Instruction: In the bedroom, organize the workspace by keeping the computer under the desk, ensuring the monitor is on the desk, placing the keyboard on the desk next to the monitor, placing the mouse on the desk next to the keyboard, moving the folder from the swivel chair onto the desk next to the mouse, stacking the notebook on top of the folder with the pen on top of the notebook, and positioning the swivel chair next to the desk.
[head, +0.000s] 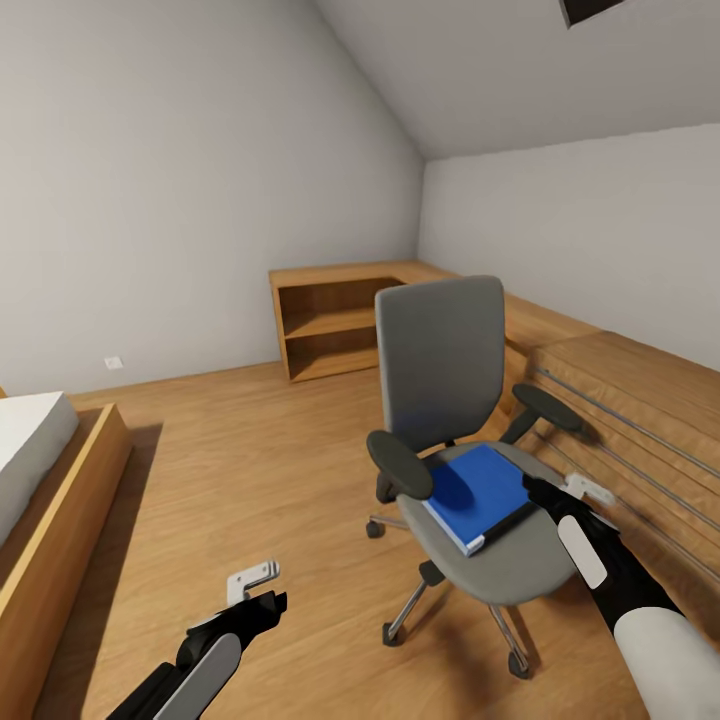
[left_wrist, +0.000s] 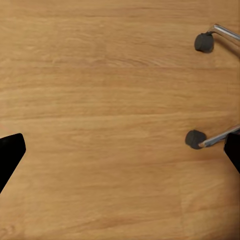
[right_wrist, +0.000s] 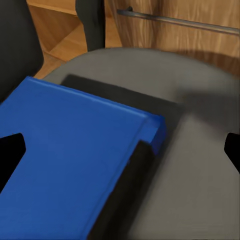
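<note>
The grey swivel chair stands on the wooden floor right of centre, its seat turned towards me. A bright blue folder lies flat on the seat, close below in the right wrist view. My right gripper hovers open just above the folder's right edge, with the folder's corner between its fingertips and nothing held. My left gripper hangs open over bare floor to the left of the chair, its fingertips spread wide, with two chair casters beside it.
A wooden chest with long bar handles runs along the right wall, close behind the chair. A low open wooden shelf stands in the far corner. A bed with a wooden frame is at the left.
</note>
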